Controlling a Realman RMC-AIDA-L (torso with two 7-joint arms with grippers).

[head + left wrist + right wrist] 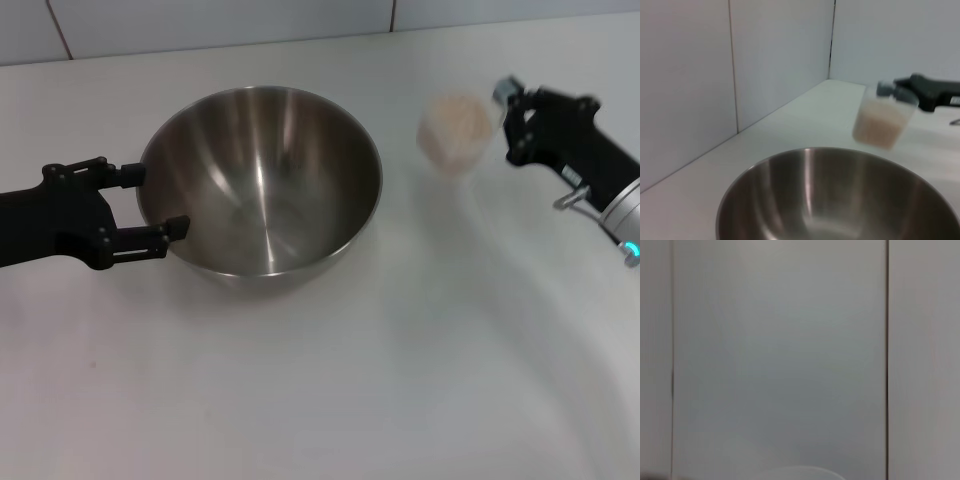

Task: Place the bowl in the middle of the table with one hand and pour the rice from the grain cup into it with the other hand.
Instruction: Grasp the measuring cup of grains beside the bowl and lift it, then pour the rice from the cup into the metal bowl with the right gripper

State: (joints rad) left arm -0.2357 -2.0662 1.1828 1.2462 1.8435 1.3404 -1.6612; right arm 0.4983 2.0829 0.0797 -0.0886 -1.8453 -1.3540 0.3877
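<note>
The steel bowl point(262, 178) stands on the white table point(400, 380), left of centre, and looks empty; it also fills the lower part of the left wrist view point(835, 200). My left gripper point(153, 201) is open, its two fingers level with the bowl's left rim, one on each side along it. My right gripper point(505, 120) is shut on the right side of the clear grain cup point(456, 130), which is upright, full of rice point(455, 120), and to the right of the bowl. In the left wrist view the cup point(883, 121) hangs above the table beyond the bowl's far rim, held by the right gripper point(895, 92).
A tiled wall point(200, 20) runs along the table's far edge. The right wrist view shows wall tiles point(780, 355) and, at the bottom edge, the cup's rim.
</note>
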